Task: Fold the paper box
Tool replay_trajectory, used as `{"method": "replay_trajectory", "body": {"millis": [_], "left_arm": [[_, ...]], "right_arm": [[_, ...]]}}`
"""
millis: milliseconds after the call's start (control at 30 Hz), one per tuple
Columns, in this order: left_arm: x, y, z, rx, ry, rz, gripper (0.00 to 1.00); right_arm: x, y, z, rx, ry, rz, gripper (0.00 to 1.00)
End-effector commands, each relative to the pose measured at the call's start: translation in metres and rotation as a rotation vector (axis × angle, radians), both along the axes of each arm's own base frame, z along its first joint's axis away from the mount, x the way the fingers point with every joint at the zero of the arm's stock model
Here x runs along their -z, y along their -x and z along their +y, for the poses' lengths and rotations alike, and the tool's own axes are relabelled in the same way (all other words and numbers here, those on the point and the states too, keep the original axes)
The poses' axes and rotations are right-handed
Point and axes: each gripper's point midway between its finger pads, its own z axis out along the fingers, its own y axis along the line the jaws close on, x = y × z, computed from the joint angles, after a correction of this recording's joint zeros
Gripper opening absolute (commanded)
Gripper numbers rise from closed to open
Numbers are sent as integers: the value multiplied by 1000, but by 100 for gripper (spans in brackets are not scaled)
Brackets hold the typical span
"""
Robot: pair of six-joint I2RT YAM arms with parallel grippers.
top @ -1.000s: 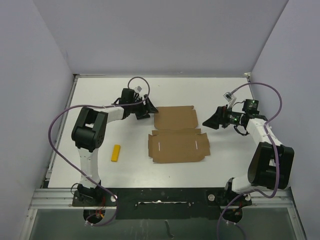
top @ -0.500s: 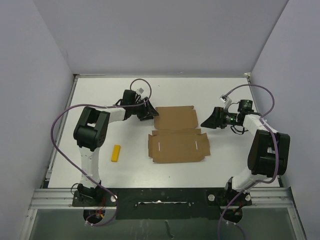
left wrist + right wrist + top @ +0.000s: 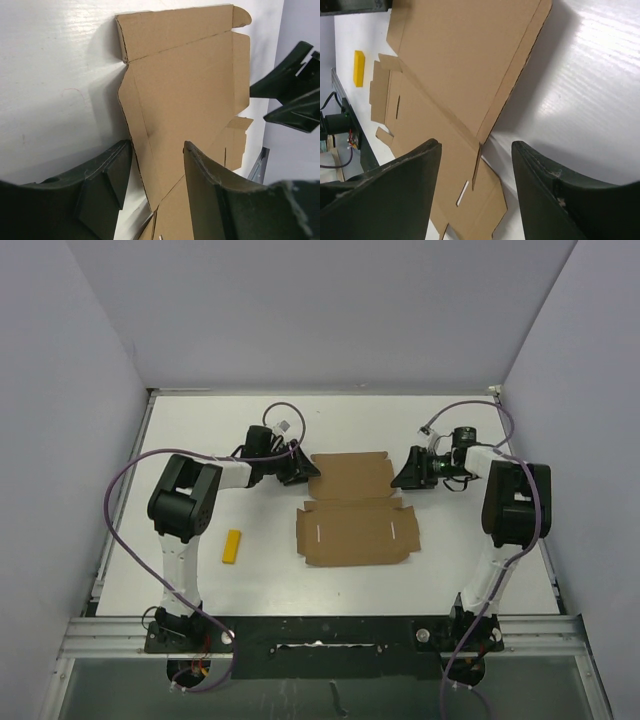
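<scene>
Hovering at the far panel's left edge, the left end effector (image 3: 298, 468) has its jaws apart, nothing pinched yet. The paper box (image 3: 355, 520) lies flat mid-counter (image 3: 200, 430) between the arms. At the panel's right edge, the right end effector (image 3: 410, 472) gapes too. Best bet: both nip evenly and lift together, hinging the panel along the crease.

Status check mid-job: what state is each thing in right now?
paper box: unfolded, lying open and mostly flat.
left pincer: open, straddling the box's left edge, not clamped.
right pincer: open, straddling the box's right edge, not clamped.
yellow bar: lying flat, apart from the box, untouched.
</scene>
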Motion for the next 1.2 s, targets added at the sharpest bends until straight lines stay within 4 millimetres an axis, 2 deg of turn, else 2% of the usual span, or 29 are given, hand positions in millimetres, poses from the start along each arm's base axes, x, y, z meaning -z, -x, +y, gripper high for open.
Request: {"method": "replay_trajectory", "body": {"millis": [0,233,400,533,667,733,867,1000,1067,1100,1167], "left_arm": [[11,13,3,14,-17,25,45],[5,15,1,34,9,1,44],[-1,16,-2,56,25,-31,44],[-16,19,-7,99,52,-93,45],[-34,27,-3,106,69,-162,49],[-44,30,4,93,70,-201,52],[-73,34,28,39,42,-323,65],[-116,41,50,0,-7,-505,81],[-138,46,59,-11,-34,-599,94],[-157,49,62,-12,-34,-659,97],[-168,58,67,3,-37,-712,98]], "right_arm": [[0,-17,6,0,16,11,58],[4,-29,19,-19,0,26,46],[11,-36,23,-23,-24,50,28],[1,-36,27,-37,-58,28,9],[-21,-33,31,-73,-107,-38,1],[-32,-31,32,-86,-135,-79,0],[-64,-26,32,-107,-180,-188,0],[-85,-17,36,-138,-196,-264,0],[-95,-13,38,-158,-206,-304,0],[-99,-11,40,-170,-210,-322,0],[-107,-7,42,-188,-214,-357,0]]}}
